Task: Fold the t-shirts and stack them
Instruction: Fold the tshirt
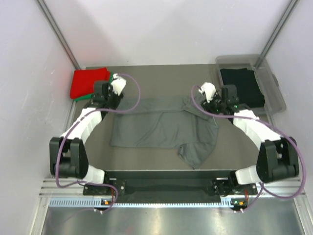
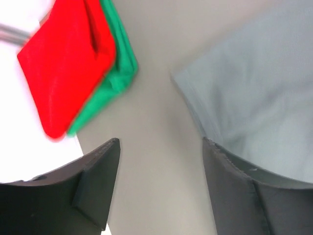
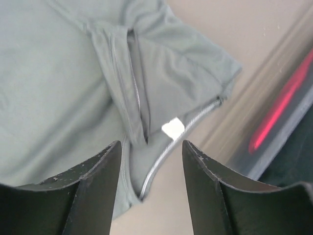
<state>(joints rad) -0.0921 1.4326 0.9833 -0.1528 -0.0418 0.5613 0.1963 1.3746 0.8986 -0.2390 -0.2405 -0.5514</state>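
A dark grey t-shirt (image 1: 161, 127) lies spread in the middle of the table, one sleeve folded over at its right. My left gripper (image 1: 111, 98) hangs open over its far left corner (image 2: 254, 98), with only bare table between the fingers (image 2: 161, 147). My right gripper (image 1: 215, 103) is open too (image 3: 151, 149), above the shirt's collar and its white label (image 3: 172, 128). The red t-shirt (image 1: 89, 82) lies folded on the green one (image 1: 111, 77) at the far left (image 2: 63, 58). The black t-shirt (image 1: 242, 85) rests in the tub.
A clear plastic tub (image 1: 271, 88) stands at the far right corner; its rim (image 3: 274, 112) shows in the right wrist view. Grey walls close in the table on three sides. Purple cables loop from both arms.
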